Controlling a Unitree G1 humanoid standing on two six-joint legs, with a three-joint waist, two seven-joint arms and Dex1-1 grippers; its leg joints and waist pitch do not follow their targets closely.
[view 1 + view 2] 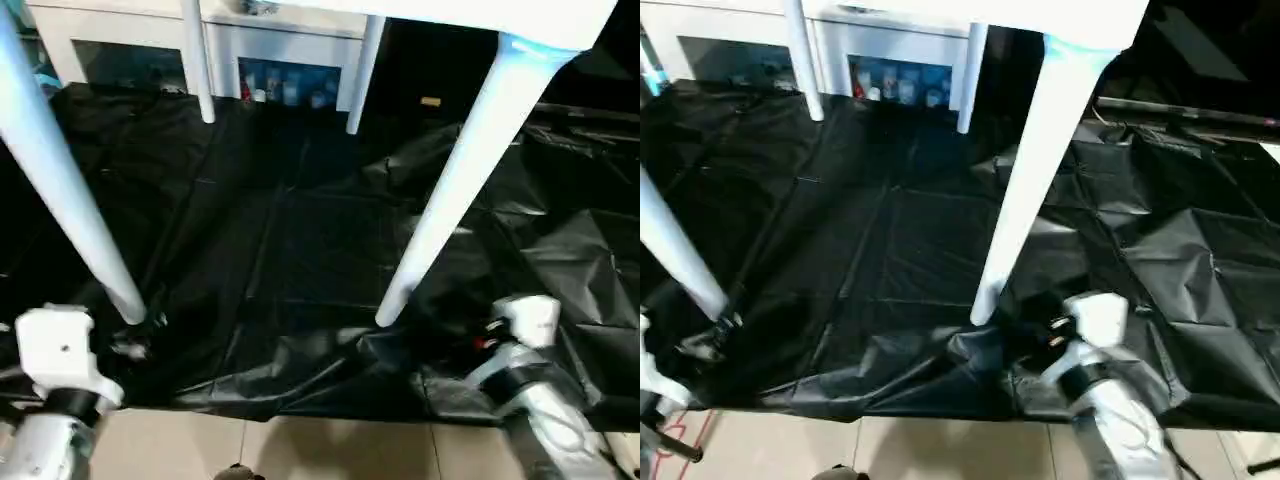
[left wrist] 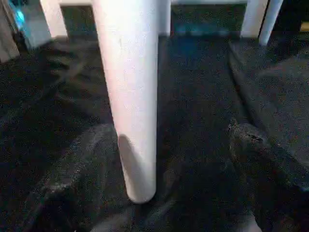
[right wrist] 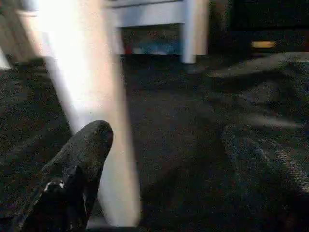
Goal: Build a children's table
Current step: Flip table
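The children's table [image 1: 500,20] stands upright on black sheeting [image 1: 300,250]. Left tool [image 2: 159,164] spread wide around the near-left leg [image 2: 133,96]. Right tool [image 3: 154,159] spread beside the near-right leg [image 1: 450,190], arm low.

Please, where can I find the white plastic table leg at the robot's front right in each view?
Left eye view: the white plastic table leg slants down right of centre.
Right eye view: near the centre, with the same slant.
Left wrist view: I cannot identify it; the thick leg there is the left front leg.
Right wrist view: large, in the left half.
Shared landmark: the crumpled black plastic sheet under the feet.
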